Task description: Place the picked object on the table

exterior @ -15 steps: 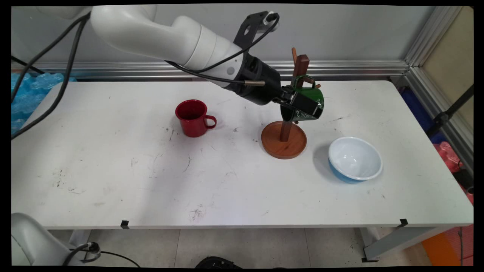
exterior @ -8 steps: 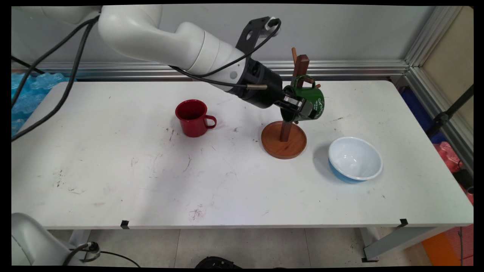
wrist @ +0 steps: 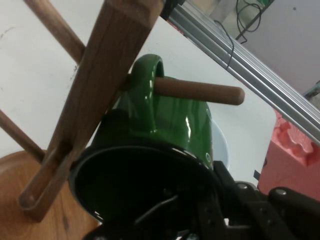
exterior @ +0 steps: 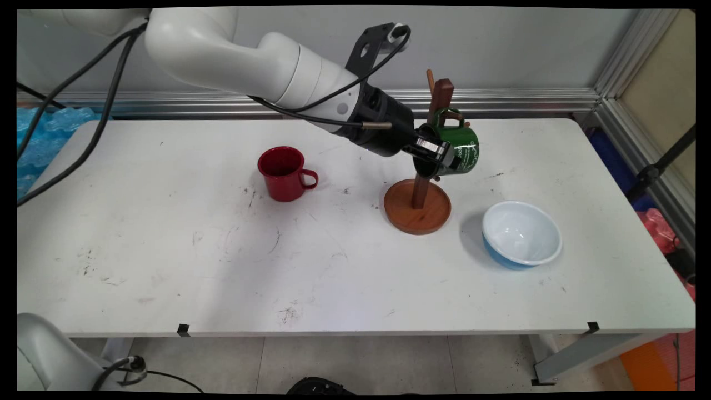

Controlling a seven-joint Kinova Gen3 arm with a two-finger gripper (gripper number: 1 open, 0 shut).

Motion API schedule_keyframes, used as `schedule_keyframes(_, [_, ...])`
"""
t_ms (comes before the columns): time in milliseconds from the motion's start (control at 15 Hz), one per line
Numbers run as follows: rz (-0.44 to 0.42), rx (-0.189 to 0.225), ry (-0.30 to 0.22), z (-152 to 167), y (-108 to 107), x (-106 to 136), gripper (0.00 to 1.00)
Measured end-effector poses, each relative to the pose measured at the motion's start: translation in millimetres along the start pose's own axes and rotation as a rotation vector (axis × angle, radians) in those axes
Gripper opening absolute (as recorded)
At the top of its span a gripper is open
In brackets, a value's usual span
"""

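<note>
The green mug [exterior: 459,149] had risen slightly, its handle now threaded on the rack [exterior: 417,204] peg; the gripper [exterior: 439,157] stayed clamped on its rim.

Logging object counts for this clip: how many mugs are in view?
2. A red mug stands upright on the table, left of the wooden mug stand. A green mug hangs by its handle on a stand peg, the claw at its rim. None seems hidden.
</note>
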Motion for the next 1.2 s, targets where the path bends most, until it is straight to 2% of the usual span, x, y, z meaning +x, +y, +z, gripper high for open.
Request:
schedule_keyframes(467, [0.022,-0.028,0.021,-11.2,8.3,11.6,0.0])
schedule_keyframes(1200, [0.039,-0.111,0.018,-35.0,52.1,14.6,0.0])
